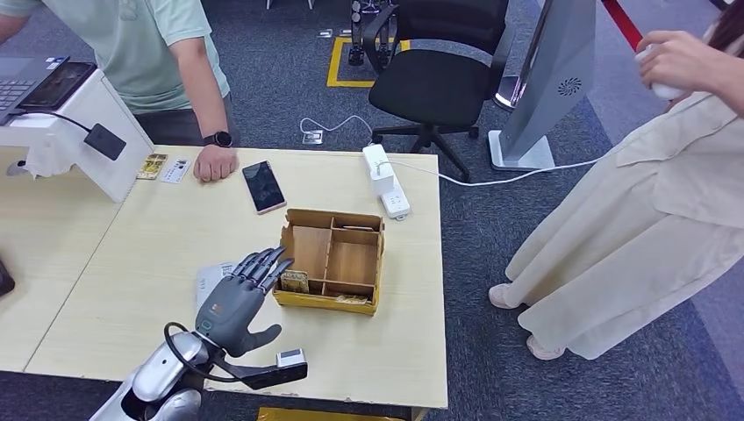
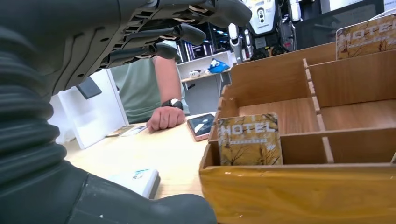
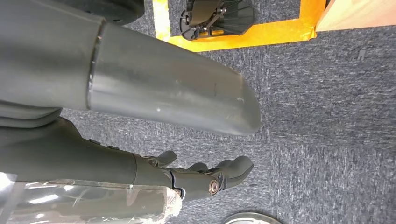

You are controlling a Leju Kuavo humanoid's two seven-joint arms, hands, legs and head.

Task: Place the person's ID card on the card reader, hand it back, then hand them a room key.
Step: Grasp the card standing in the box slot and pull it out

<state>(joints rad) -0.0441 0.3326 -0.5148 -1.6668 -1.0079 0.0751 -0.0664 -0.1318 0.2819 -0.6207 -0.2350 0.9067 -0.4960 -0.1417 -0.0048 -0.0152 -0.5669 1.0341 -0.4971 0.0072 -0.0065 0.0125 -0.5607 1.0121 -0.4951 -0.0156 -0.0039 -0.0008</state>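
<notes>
Here the room key (image 2: 250, 140), a yellow card printed HOTEL, stands upright in the box (image 2: 299, 191); left hand (image 1: 237, 298) spread, empty.

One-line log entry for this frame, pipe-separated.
left hand: open, fingers at wooden box edge, over hotel key card | right hand: hanging over carpet, holding nothing | person's hand: resting on table

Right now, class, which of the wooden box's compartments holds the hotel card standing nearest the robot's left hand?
The near-left compartment: its hotel card stands just beyond the left hand. The other cards sit in compartments further right or behind.
</notes>
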